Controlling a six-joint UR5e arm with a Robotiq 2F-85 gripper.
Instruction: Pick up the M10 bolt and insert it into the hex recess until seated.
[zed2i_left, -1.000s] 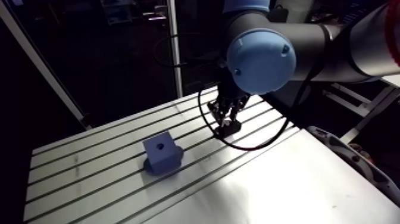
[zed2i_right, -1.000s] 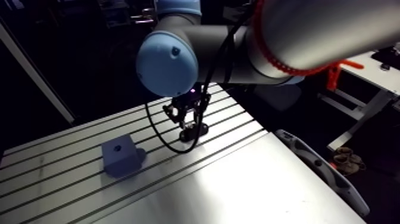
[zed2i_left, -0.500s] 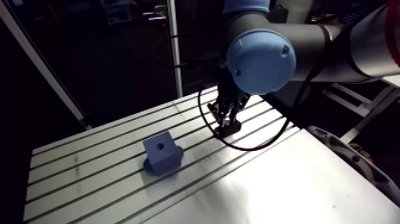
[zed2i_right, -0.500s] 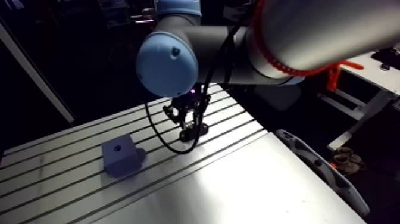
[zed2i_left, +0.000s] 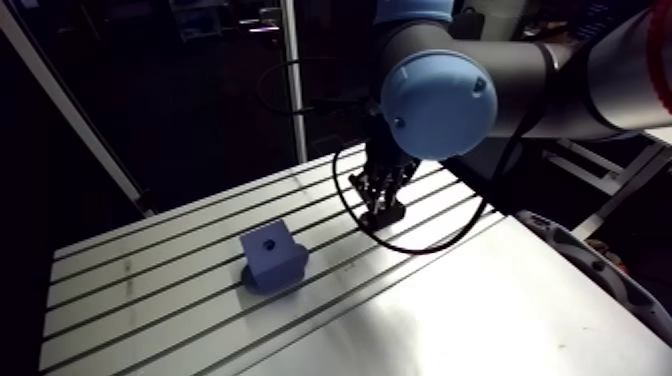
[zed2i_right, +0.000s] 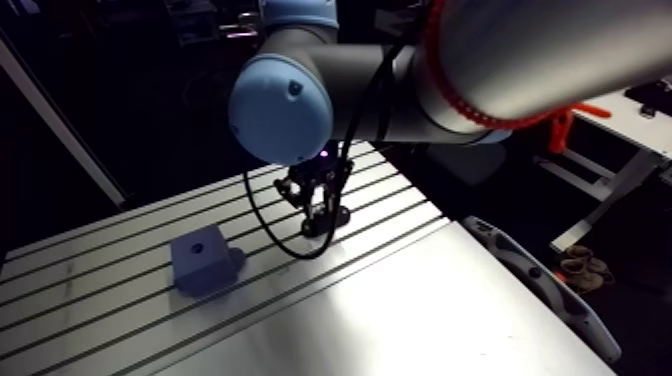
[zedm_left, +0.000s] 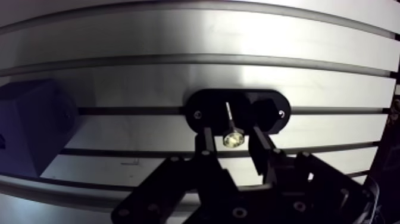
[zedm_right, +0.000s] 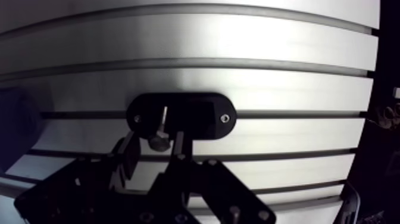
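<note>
I see the slotted aluminium tabletop (zed2i_left: 150, 290), its grooves running from eight o'clock to two o'clock in the arm view. A smooth, grooveless sheet (zed2i_left: 480, 310) takes up its five o'clock part. In the wrist view a black oval plate (zedm_left: 208, 101) lies flat over one groove, long axis along it, with a small screw (zedm_left: 281, 113) at each end. Past the sheet, at three o'clock, sits a pale curved piece (zed2i_left: 590, 262) I can't identify.

We count one bolt (zedm_left: 230, 127), one black oval plate (zedm_left: 208, 109) with two small screws (zedm_left: 281, 113) in it, and one blue block (zed2i_left: 272, 257) with a single hole in one face. We also count one claw (zedm_left: 232, 136) with two fingers (zedm_left: 206, 139) and one slotted tabletop (zed2i_left: 450, 300).
</note>
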